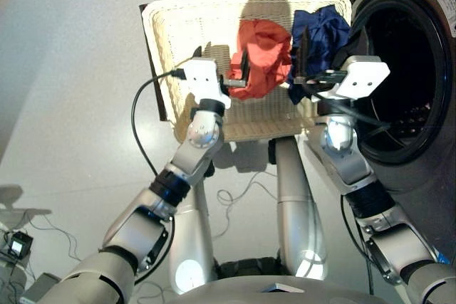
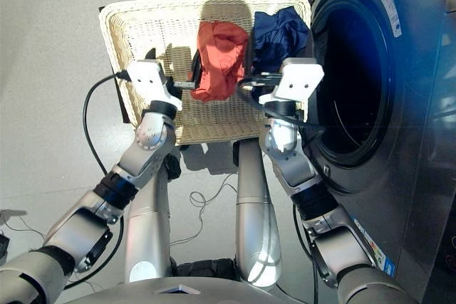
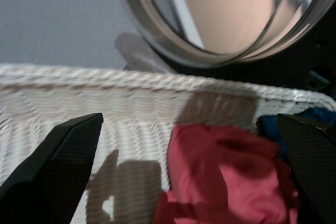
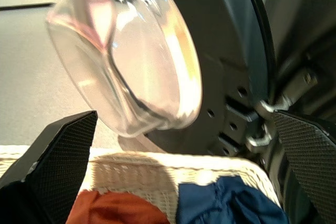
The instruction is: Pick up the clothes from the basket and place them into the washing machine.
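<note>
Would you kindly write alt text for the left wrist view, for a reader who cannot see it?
A coral-red garment lies crumpled in the cream-white wicker basket, framed by the open left gripper with its two black fingers spread wide. A navy garment peeks in beside the red one, and the washing machine's round glass door stands beyond the basket rim.

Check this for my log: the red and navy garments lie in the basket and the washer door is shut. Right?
Not quite. The washer door is open, swung clear of the dark drum mouth, as the left eye view shows. The rest holds: the red garment and the navy garment lie in the basket.
</note>
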Tool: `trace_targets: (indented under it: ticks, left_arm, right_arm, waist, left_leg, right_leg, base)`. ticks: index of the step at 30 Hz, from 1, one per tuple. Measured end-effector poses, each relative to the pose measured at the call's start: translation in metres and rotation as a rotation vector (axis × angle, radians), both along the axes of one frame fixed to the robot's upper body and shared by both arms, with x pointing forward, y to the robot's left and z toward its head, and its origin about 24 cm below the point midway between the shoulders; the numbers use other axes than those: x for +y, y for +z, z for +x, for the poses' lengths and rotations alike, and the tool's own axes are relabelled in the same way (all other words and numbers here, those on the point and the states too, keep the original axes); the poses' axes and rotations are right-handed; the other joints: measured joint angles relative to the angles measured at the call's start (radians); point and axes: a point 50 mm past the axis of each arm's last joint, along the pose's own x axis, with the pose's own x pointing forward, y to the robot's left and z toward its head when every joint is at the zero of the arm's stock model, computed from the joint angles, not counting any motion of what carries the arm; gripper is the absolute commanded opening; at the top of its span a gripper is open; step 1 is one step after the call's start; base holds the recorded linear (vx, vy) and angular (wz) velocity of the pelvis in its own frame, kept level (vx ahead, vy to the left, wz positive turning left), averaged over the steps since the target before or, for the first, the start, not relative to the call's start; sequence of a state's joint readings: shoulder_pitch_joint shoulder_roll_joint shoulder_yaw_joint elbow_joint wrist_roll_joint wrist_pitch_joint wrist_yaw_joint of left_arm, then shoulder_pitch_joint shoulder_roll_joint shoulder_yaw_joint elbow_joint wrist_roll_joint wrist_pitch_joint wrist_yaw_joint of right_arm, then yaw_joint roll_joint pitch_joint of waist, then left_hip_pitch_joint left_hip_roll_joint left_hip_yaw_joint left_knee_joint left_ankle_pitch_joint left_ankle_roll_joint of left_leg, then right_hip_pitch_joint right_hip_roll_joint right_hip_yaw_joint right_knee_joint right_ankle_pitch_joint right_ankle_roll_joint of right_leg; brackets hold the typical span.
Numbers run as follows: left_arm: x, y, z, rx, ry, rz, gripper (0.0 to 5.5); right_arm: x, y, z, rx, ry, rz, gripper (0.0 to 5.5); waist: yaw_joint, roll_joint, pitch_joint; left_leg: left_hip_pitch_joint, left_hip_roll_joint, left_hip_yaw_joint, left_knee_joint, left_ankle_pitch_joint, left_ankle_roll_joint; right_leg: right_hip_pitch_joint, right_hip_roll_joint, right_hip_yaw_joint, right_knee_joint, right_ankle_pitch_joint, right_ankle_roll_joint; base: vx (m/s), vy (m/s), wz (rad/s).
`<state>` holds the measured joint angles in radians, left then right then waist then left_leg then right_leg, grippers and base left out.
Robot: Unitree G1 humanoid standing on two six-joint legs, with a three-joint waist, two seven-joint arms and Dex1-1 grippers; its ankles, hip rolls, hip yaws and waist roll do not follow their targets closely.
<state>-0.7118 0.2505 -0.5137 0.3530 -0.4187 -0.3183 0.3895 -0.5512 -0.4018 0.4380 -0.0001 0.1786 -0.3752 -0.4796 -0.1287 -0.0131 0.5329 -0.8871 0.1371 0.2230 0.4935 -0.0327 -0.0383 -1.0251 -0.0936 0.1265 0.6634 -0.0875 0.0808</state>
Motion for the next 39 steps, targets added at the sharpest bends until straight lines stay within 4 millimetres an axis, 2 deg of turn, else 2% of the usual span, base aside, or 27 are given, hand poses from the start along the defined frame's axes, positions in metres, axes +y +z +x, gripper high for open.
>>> trace_targets:
  ticks: [3,7,9,11,14,19,22,25,28,31,33,39]
  left_arm:
    - [-0.004,-0.003,0.007,0.022,0.017,0.058,5.50]
    - [-0.012,0.000,0.010,0.009,0.020,0.108,5.50]
    - [-0.010,-0.002,0.018,0.037,0.056,0.132,5.50]
    - [-0.009,-0.006,0.022,0.062,0.073,0.147,5.50]
    - [-0.014,-0.011,0.028,0.099,0.081,0.161,5.50]
    - [-0.014,-0.020,0.035,0.175,0.104,0.156,5.50]
    - [-0.012,-0.027,0.039,0.225,0.126,0.151,5.50]
    - [-0.007,-0.026,0.043,0.256,0.147,0.107,5.50]
    - [0.001,-0.025,0.047,0.279,0.179,0.062,5.50]
    - [0.001,-0.018,0.051,0.269,0.191,0.053,5.50]
    - [0.002,-0.011,0.054,0.258,0.203,0.041,5.50]
    - [0.001,0.003,0.058,0.243,0.214,-0.006,5.50]
  right_arm:
    - [0.023,0.004,-0.007,-0.027,0.106,-0.079,5.50]
    - [0.045,0.004,-0.013,-0.031,0.205,-0.131,5.50]
    - [0.055,0.007,-0.015,-0.042,0.243,-0.146,5.50]
    - [0.063,0.010,-0.016,-0.052,0.282,-0.175,5.50]
    - [0.072,0.015,-0.019,-0.077,0.324,-0.211,5.50]
    - [0.088,0.024,-0.025,-0.114,0.389,-0.224,5.50]
    - [0.092,0.028,-0.026,-0.122,0.402,-0.211,5.50]
    - [0.094,0.029,-0.026,-0.121,0.406,-0.206,5.50]
    - [0.098,0.030,-0.028,-0.117,0.422,-0.185,5.50]
    - [0.100,0.031,-0.029,-0.110,0.437,-0.168,5.50]
    - [0.101,0.031,-0.029,-0.110,0.439,-0.168,5.50]
    - [0.101,0.032,-0.029,-0.107,0.444,-0.161,5.50]
  waist:
    - [-0.014,-0.007,0.000]
    - [-0.020,-0.018,0.000]
    - [-0.025,-0.027,0.000]
    - [-0.037,-0.029,-0.001]
    - [-0.041,-0.032,0.000]
    - [-0.058,-0.060,-0.001]
    - [-0.064,-0.071,-0.001]
    - [-0.065,-0.074,-0.001]
    - [-0.062,-0.093,-0.006]
    - [-0.062,-0.100,-0.006]
    - [-0.062,-0.105,-0.006]
    - [-0.063,-0.113,-0.007]
  left_leg:
    - [0.003,0.009,0.003,-0.001,0.000,-0.004]
    - [0.002,0.023,0.007,-0.007,0.001,-0.010]
    - [0.000,0.027,0.013,-0.013,0.007,-0.019]
    - [-0.001,0.031,0.015,-0.015,0.007,-0.020]
    - [-0.015,0.037,0.021,-0.016,0.008,-0.023]
    - [-0.042,0.054,0.023,-0.012,0.010,-0.034]
    - [-0.061,0.063,0.022,-0.001,0.009,-0.038]
    - [-0.083,0.072,0.021,0.022,0.000,-0.044]
    - [-0.107,0.087,0.015,0.071,-0.017,-0.055]
    - [-0.140,0.098,-0.001,0.113,-0.035,-0.061]
    - [-0.159,0.107,-0.003,0.131,-0.040,-0.063]
    - [-0.186,0.113,-0.002,0.152,-0.047,-0.061]
  right_leg:
    - [0.001,0.013,0.002,-0.003,0.004,-0.004]
    - [-0.010,0.026,0.005,-0.003,0.007,-0.012]
    - [-0.018,0.033,0.009,-0.003,0.008,-0.013]
    - [-0.024,0.037,0.010,-0.003,0.008,-0.015]
    - [-0.040,0.044,0.013,-0.002,0.011,-0.019]
    - [-0.072,0.061,0.013,0.001,0.019,-0.030]
    - [-0.092,0.070,0.013,0.006,0.019,-0.031]
    - [-0.113,0.076,0.013,0.024,0.006,-0.030]
    - [-0.138,0.084,0.007,0.063,0.000,-0.043]
    - [-0.164,0.096,0.003,0.089,-0.013,-0.040]
    - [-0.180,0.101,0.002,0.096,-0.012,-0.043]
    - [-0.205,0.105,0.003,0.106,-0.011,-0.042]
  base:
    - [0.000,0.000,0.000]
    - [0.000,0.000,0.000]
    - [0.000,0.000,0.000]
    - [0.000,0.000,0.000]
    - [-0.001,-0.037,-0.042]
    - [-0.006,-0.059,-0.050]
    - [-0.011,-0.067,-0.040]
    - [-0.011,-0.060,-0.034]
    - [0.063,-0.013,-0.059]
    - [0.033,-0.006,-0.016]
    - [0.000,0.000,0.000]
    - [0.000,0.000,0.000]
